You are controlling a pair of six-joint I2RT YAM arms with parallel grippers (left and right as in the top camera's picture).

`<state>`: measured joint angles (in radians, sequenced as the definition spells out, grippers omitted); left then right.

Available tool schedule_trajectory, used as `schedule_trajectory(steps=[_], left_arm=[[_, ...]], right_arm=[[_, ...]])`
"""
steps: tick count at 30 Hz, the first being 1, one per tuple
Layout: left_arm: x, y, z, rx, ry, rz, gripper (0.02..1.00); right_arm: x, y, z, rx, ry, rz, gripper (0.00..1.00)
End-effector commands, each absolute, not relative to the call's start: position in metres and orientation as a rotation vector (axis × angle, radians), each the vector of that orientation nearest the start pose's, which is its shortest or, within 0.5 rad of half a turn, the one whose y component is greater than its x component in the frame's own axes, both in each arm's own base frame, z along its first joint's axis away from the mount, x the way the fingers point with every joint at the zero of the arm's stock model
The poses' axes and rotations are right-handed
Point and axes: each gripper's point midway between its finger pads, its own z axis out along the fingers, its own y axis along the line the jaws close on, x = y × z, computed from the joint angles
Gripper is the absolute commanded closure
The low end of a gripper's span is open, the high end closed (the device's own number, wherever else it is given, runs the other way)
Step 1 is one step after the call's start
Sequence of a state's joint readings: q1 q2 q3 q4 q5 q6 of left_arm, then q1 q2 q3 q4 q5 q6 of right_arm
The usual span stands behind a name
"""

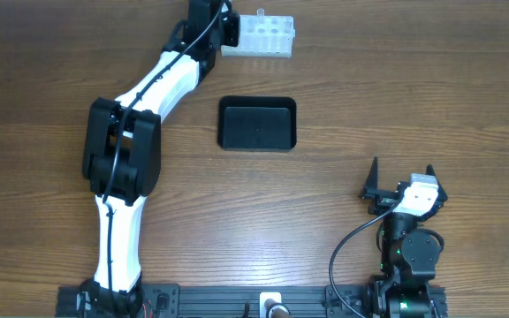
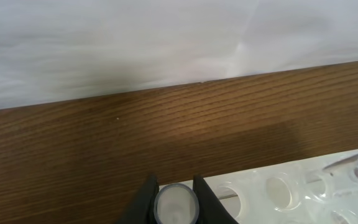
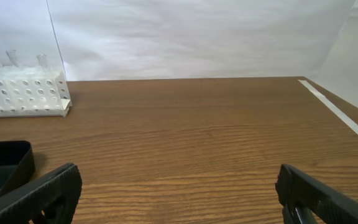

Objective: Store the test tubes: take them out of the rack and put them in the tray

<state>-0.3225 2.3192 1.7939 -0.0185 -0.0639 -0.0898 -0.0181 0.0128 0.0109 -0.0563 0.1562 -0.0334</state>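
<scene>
Pinched between the fingers (image 2: pixel 146 200) of the left gripper (image 2: pixel 175 184), a test tube (image 2: pixel 176 205) stood at the end of the clear rack (image 1: pixel 259 37). The black tray (image 1: pixel 257 123) lay near the rack on the worktop (image 1: pixel 396 79). The right gripper (image 1: pixel 403 168) sat well apart, fingers spread wide.

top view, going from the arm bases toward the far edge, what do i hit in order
right gripper → black tray → test tube rack
</scene>
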Motion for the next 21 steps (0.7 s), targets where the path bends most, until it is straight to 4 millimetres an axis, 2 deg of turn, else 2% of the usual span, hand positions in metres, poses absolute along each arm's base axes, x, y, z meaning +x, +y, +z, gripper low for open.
schedule_trajectory(steps=[1,6,9,15,18,21], left_arm=[[0.626,-0.201,0.111,0.213,2.093,-0.178,0.886],[0.628,-0.203,0.122,0.213,2.079,-0.181,0.890],[0.627,-0.202,0.147,0.208,2.062,-0.179,0.906],[0.618,-0.200,0.235,0.209,1.945,-0.185,0.910],[0.605,-0.200,0.286,0.212,1.868,-0.187,0.915],[0.581,-0.196,0.329,0.207,1.839,-0.189,0.919]], right_arm=[[0.244,-0.030,0.161,0.105,1.628,-0.160,0.007],[0.244,-0.030,0.161,0.105,1.628,-0.160,0.009],[0.244,-0.030,0.161,0.105,1.628,-0.160,0.009],[0.244,-0.030,0.161,0.105,1.628,-0.160,0.009],[0.244,-0.030,0.161,0.105,1.628,-0.160,0.009],[0.244,-0.030,0.161,0.105,1.628,-0.160,0.007]])
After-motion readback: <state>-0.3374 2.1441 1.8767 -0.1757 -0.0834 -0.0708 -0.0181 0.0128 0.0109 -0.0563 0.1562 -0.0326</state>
